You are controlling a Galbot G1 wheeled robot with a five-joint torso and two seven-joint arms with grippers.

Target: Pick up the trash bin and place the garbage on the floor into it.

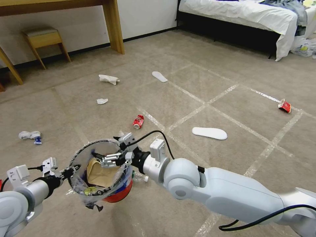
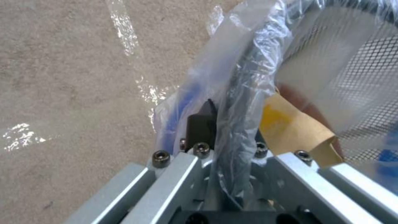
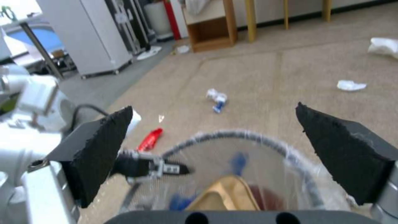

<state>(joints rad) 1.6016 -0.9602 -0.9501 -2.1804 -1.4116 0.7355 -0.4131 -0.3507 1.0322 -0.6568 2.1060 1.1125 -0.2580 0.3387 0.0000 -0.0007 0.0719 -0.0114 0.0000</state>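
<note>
red trash bin [image 1: 115, 194] clamped by left gripper [image 1: 70, 171] (right gripper [image 1: 108, 160] spread)

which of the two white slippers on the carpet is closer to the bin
The slipper right of the crushed red can is closer to the trash bin; the other slipper lies farther off, toward the bed.

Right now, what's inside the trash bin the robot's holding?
Inside the trash bin, a brown paper bag leans against the clear liner, with something yellow-green beside it. The left gripper clamps the rim; the open right gripper hovers above. Anything under the bag is covered.
</note>
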